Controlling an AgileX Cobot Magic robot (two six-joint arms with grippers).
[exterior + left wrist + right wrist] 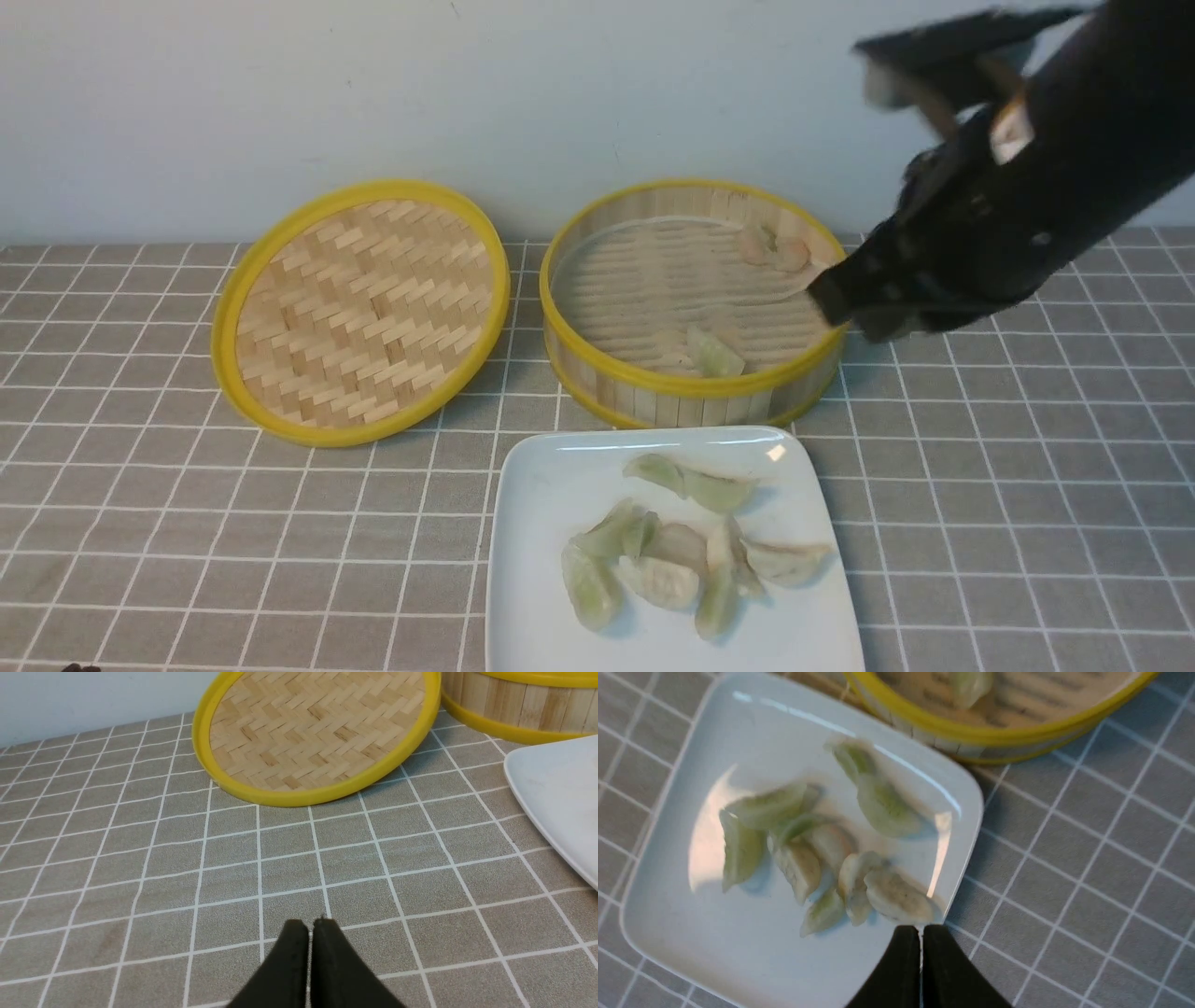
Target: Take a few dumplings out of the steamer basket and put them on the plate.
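The steamer basket (653, 383) stands at the back centre. It holds a pale green dumpling (714, 355) near its front wall and pinkish dumplings (775, 250) at its far right. The white plate (541, 495) lies in front of it with several dumplings (667, 579) piled on it. My right gripper (826, 294) hangs in the air by the basket's right rim, blurred. In the right wrist view it (920, 928) is shut and empty, over the edge of the plate (714, 728) near its dumplings (882, 805). My left gripper (310, 924) is shut and empty above the cloth.
The flat woven lid (359, 308) leans to the left of the basket and also shows in the left wrist view (317, 732). A grey checked cloth (140, 513) covers the table. A pale wall stands close behind the basket.
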